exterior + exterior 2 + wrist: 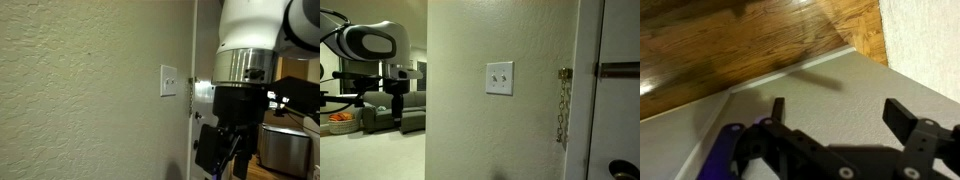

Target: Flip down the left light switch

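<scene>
The left light switch (494, 77), a tiny white toggle, sits left on the small white rectangular wall plate (499, 90), axis vertical, perhaps tipped up. A brass door chain (562, 105) hangs right of the plate. The black gripper (835, 105), well apart, gapes empty.

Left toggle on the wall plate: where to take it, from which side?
The left toggle is a tiny nub on the wall plate, probably too small to pinch. Catch its tip with one finger of the open gripper, coming from above and sweeping down. Its current pose is unreadable.
</scene>
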